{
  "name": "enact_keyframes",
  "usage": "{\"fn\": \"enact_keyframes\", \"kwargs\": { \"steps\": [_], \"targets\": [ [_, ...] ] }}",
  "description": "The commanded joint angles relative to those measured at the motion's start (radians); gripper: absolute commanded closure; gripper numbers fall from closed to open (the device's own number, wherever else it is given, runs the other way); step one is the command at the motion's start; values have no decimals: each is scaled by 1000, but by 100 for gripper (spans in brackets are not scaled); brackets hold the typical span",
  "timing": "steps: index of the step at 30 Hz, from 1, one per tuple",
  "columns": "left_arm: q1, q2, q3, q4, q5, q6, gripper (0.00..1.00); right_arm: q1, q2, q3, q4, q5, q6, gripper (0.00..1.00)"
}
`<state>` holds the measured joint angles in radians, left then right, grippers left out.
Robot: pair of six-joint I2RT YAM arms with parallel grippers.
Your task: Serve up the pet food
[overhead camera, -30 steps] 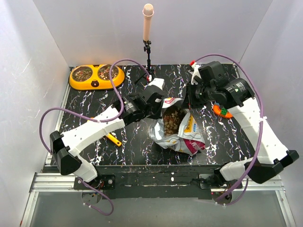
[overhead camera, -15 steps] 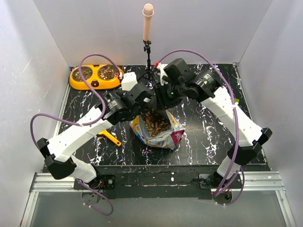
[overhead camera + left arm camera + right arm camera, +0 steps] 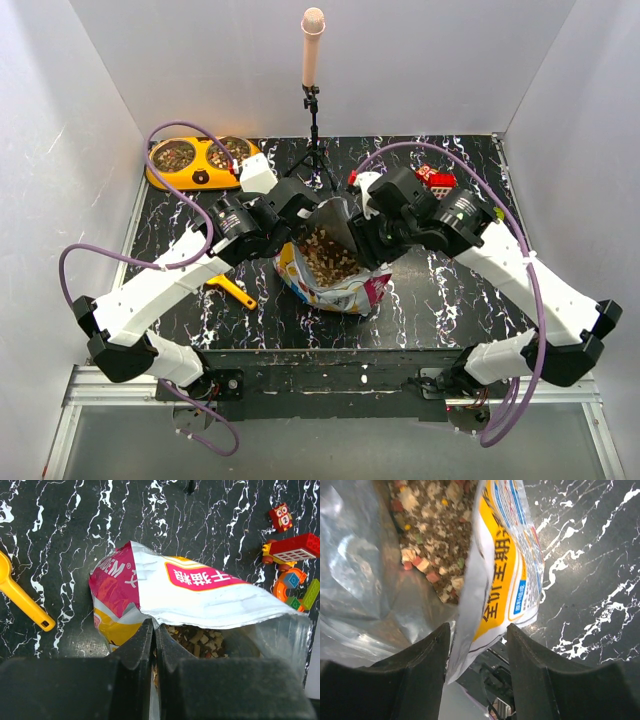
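The white bag [image 3: 335,285] with a magenta band stands open at the table's middle, and the pet food [image 3: 328,255] shows inside it. My left gripper [image 3: 303,214] is shut on the bag's left rim; in the left wrist view its fingertips [image 3: 154,630] pinch the foil edge beside the kibble [image 3: 197,637]. My right gripper [image 3: 368,240] is at the bag's right rim. In the right wrist view its jaws [image 3: 477,640] stand open with the bag's printed wall [image 3: 505,565] hanging loose between them, and the kibble [image 3: 430,530] lies beyond.
An orange double bowl [image 3: 195,178] with kibble in both cups sits at the back left. A yellow scoop [image 3: 232,290] lies left of the bag. Small colourful toys [image 3: 435,180] lie at the back right. A microphone stand [image 3: 313,110] rises at the back centre.
The bag has gone from lying right of centre to upright at the middle, held by my left gripper. My right gripper swung to the bag's right rim and opened.
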<state>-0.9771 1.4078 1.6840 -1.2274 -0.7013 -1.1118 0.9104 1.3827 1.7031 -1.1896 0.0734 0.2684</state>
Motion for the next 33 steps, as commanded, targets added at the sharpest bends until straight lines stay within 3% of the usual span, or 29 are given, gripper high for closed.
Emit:
{"fn": "enact_keyframes", "kwargs": {
  "steps": [1,7,12,14,18,20,25,28,33],
  "targets": [
    [-5,-87,68,74,-132,-59,100,5,-89,-89,65,58,-86,46],
    [-3,-33,173,-15,-234,-23,100,7,-93,-73,-8,155,-120,78],
    [-2,-3,203,-43,-264,-16,100,8,-140,-63,22,81,-156,83],
    [0,6,217,-49,-259,-16,100,8,-145,-43,45,-13,-184,80],
    [2,22,237,-55,-248,-5,100,8,-152,-17,97,-141,-210,42],
    [3,23,240,-54,-248,0,100,8,-177,-32,142,-150,-221,35],
    [8,26,238,-30,-233,24,100,18,-264,-172,237,-172,-314,24],
    [12,33,241,-23,-225,38,100,27,-296,-247,245,-94,-351,24],
    [17,26,232,-23,-213,37,100,30,-355,-338,335,-107,-414,24]
  ]
}}
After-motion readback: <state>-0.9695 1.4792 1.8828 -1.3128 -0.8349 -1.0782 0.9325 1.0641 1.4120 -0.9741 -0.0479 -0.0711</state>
